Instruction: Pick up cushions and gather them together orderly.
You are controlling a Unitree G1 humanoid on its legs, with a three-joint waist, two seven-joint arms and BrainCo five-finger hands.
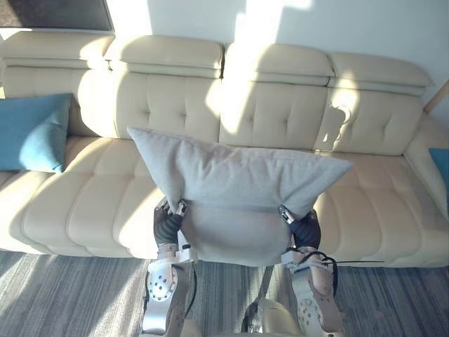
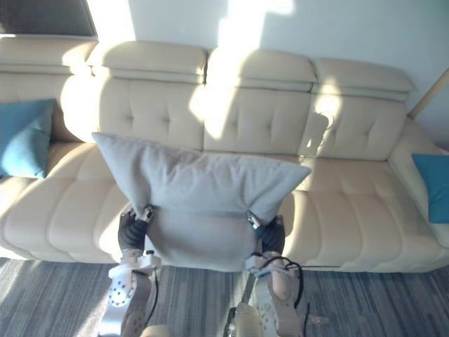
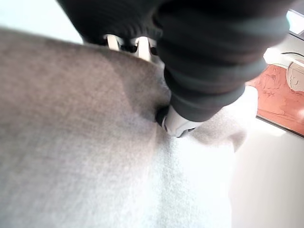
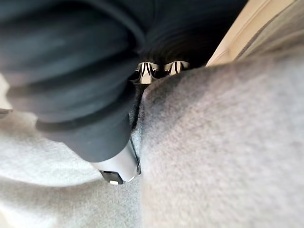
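Before the cream sofa [image 1: 393, 210], grey cushion [image 1: 238, 182] in the pinch of left hand [image 1: 168, 223] and right hand [image 1: 303, 228]

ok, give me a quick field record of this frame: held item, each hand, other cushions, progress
held item: grey cushion, held up in front of the middle of the sofa
left hand: gripping the cushion's lower left edge
right hand: gripping its lower right edge
other cushions: teal cushion propped at the sofa's left end; second teal cushion at the right end, cut off by the frame
progress: not gathered; the three cushions are far apart
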